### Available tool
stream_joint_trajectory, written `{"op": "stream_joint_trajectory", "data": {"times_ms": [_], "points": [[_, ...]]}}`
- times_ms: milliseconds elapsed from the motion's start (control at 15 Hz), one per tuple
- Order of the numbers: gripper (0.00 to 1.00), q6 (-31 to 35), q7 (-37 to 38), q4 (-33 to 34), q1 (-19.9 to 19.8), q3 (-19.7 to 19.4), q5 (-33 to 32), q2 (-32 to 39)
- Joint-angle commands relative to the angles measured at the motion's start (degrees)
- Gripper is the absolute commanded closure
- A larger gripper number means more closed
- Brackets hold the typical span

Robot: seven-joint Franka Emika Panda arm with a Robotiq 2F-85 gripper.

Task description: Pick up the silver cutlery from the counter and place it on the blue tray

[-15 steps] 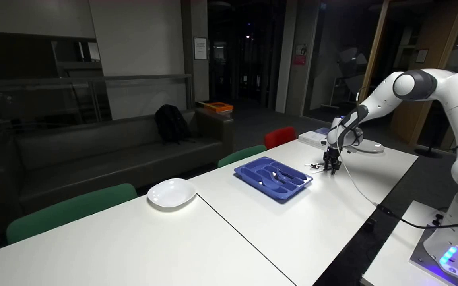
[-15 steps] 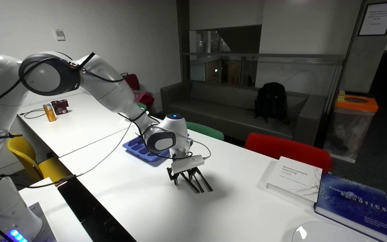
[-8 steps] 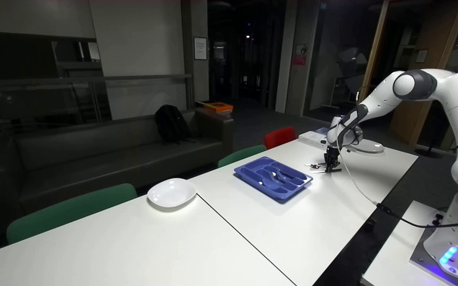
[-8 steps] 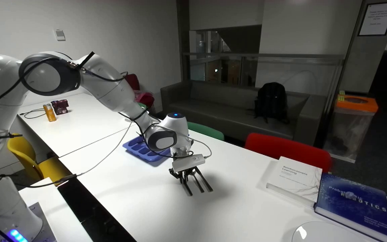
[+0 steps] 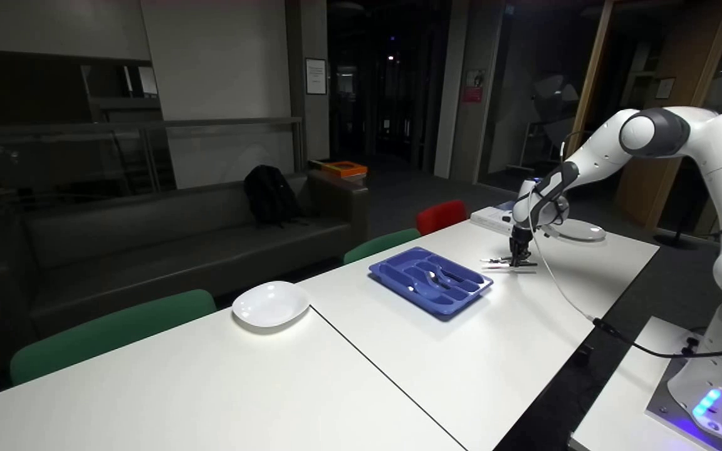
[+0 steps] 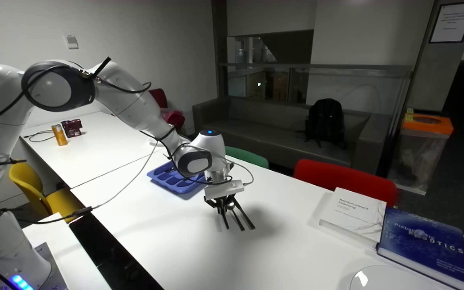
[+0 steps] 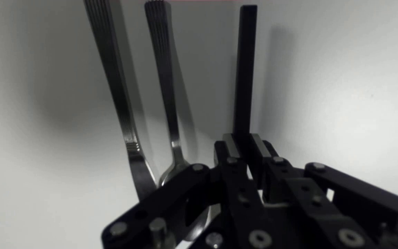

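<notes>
Silver cutlery (image 6: 245, 215) is set out on the white counter (image 5: 436, 357), between its two long edges and near the blue tray (image 5: 402, 290), handles pointing away from the tray. Closest to the tool is a dark-handled utensil (image 7: 245, 69): the gripper (image 7: 245, 145) is clenched on it, jaws tight on either side of the handle, and in the wrist view its shadow falls apart from it, the piece hanging just clear of the surface. To its left in that view a spoon (image 7: 166, 79) lies outside the jaws, its bowl partly hidden by the gripper; left again, farther from the grip, lies a ribbed-handled utensil (image 7: 112, 79) whose other end is covered. The tray sits by the long edge where a green chair (image 5: 383, 244) and a red chair (image 5: 441, 217) stand; the pieces (image 5: 441, 280) inside it are too small to name. A white book (image 6: 355, 213) and a blue book (image 6: 427, 243) lie side by side at the corner past the red chair, with a pale round plate (image 5: 580, 230) near them along the short end. A white plate (image 5: 271, 304) rests near the chairs' edge, well apart from the cutlery.
</notes>
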Motion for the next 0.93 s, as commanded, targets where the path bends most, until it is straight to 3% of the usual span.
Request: {"op": "stream_joint_trajectory", "data": {"times_ms": [0,467,867], "points": [[0.97,3.0,8.6,-3.3,3.7,-2.2,0.1,-6.1],[0.97,3.9,35.9,-6.0,14.4,-7.8,-6.8,-13.7],[0.97,3.9,59.3,-7.7,18.8,-7.8,-10.1,-15.0]]}}
